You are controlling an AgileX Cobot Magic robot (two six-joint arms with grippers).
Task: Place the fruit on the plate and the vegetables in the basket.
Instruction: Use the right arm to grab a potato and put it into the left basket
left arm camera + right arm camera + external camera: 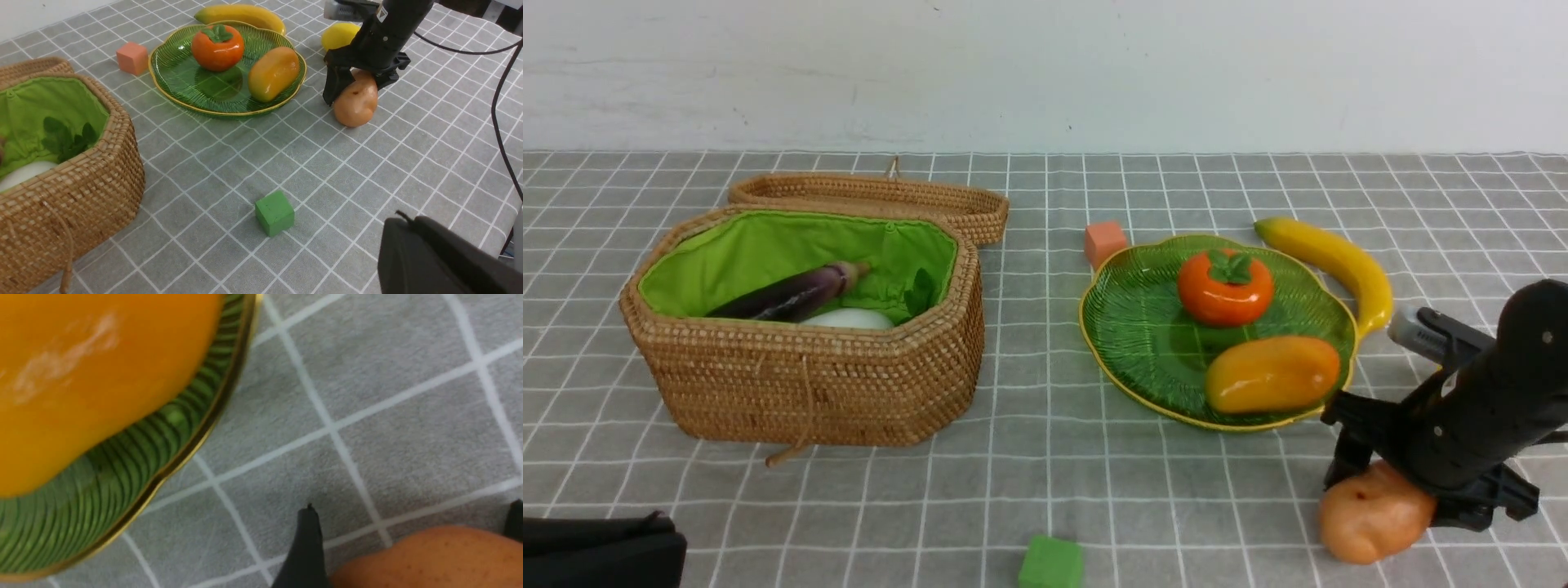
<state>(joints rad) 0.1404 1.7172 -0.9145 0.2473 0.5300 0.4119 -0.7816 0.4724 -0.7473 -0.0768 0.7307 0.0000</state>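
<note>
The tan potato (1372,514) lies on the cloth just beside the green glass plate (1127,327). My right gripper (1413,498) is lowered over it, open, one finger on each side of the potato (429,555). On the plate rest the persimmon (1225,286) and the mango (1272,373). The banana (1339,261) lies against the plate's far right rim, and the lemon (339,34) sits behind my right arm. Eggplant (792,294) and white radish (849,318) are inside the wicker basket (809,384). My left gripper (402,220) is shut and empty, raised at the near left.
An orange cube (1104,241) stands just left of the plate's far edge. A green cube (1052,563) sits near the table's front middle. The basket's lid (874,196) lies open behind it. A black cable (500,102) trails from my right arm.
</note>
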